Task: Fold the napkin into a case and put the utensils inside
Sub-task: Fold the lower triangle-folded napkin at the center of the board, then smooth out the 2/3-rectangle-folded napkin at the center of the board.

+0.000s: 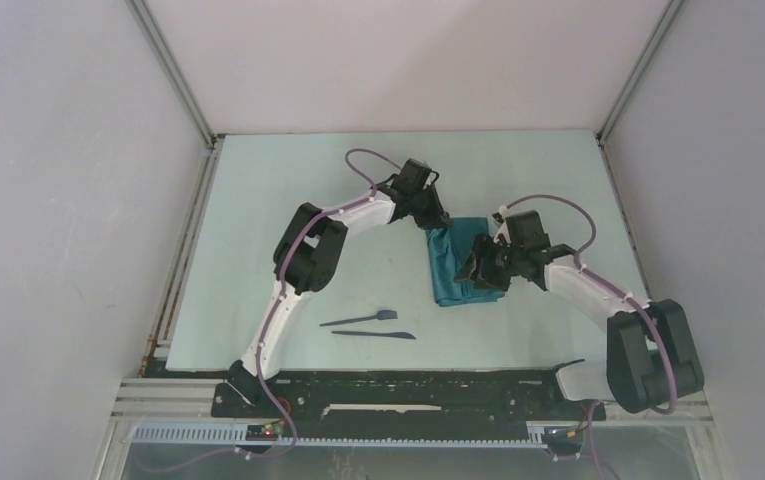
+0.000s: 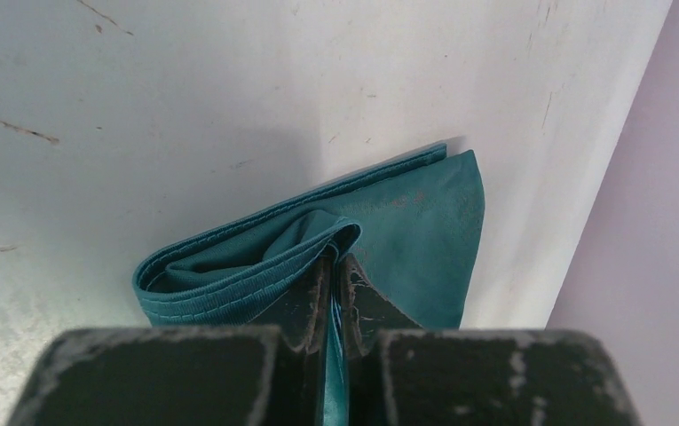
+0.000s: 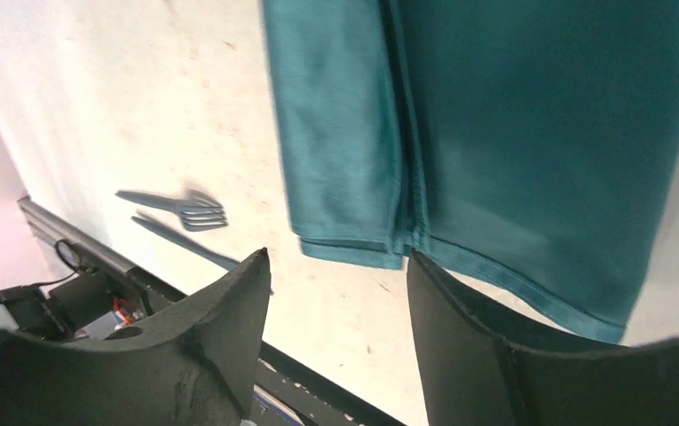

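Note:
The teal-green napkin [image 1: 447, 277] lies folded into a layered strip in the middle of the table, between the two arms. My left gripper [image 1: 439, 222] is at its far end, shut on a raised fold of the napkin [image 2: 415, 222], and cloth shows between the fingers [image 2: 316, 293]. My right gripper [image 1: 479, 273] hovers over the napkin's near right part; in the right wrist view it [image 3: 337, 262] stands open and empty just off the napkin's [image 3: 513, 133] near edge. The dark fork [image 1: 362, 319] and knife [image 1: 374, 335] lie side by side to the napkin's near left; the right wrist view shows the fork [image 3: 189, 213] blurred.
The pale table [image 1: 288, 200] is enclosed by white walls at the left, right and back. A black rail [image 1: 398, 385] and a metal frame run along the near edge, in front of the utensils.

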### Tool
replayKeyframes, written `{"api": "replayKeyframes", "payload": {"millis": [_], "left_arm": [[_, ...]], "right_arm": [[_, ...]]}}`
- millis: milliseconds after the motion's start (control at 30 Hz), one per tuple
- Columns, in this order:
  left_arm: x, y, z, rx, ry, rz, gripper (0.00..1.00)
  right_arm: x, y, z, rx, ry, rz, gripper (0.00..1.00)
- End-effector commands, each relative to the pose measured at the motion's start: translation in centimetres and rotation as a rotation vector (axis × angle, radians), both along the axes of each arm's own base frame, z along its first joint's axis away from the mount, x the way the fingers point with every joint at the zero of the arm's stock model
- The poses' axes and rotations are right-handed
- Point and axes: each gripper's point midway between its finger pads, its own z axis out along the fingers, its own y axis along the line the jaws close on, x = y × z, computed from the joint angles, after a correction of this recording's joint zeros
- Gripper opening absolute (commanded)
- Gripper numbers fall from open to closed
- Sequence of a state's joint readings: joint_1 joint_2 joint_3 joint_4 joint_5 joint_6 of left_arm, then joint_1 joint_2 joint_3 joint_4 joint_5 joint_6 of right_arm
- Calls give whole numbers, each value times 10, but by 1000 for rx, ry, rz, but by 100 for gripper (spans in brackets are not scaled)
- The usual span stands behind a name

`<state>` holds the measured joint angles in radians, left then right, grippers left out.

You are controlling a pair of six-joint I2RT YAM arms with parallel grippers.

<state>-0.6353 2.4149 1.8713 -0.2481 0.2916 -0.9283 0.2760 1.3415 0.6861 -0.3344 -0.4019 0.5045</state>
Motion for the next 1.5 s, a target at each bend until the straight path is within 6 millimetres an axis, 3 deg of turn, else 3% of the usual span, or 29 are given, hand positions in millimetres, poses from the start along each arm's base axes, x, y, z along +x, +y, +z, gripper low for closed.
{"api": "replayKeyframes", "payload": {"millis": [0, 133, 267, 400, 533, 733, 833, 933, 1033, 1233, 1467], "left_arm": [[5, -3, 4, -25, -15, 18, 7], [5, -4, 6, -28, -18, 13, 8], [1, -3, 8, -29, -20, -2, 12], [-1, -3, 12, -25, -30, -15, 15], [-6, -7, 19, -51, -28, -52, 29], [-12, -6, 79, -99, -144, -139, 59], [-14, -6, 117, -154, -204, -182, 66], [-16, -4, 140, -216, -235, -218, 69], [-11, 4, 139, -245, -221, -205, 65], [2, 19, 98, -248, -131, -158, 27], [5, 23, 65, -223, -84, -133, 16]], "right_arm": [[19, 23, 31, 120, -87, 84, 66], [35, 47, 22, 258, -35, 125, 64], [38, 66, 6, 342, 19, 154, 58], [40, 69, -1, 345, 13, 145, 43], [39, 66, -14, 331, 34, 137, 41], [35, 61, -28, 338, 60, 115, 39], [33, 61, -31, 346, 68, 112, 38], [31, 61, -32, 350, 68, 112, 37], [30, 61, -33, 355, 75, 110, 36], [31, 62, -25, 372, 60, 105, 33], [36, 54, -22, 376, 51, 86, 32]]}}
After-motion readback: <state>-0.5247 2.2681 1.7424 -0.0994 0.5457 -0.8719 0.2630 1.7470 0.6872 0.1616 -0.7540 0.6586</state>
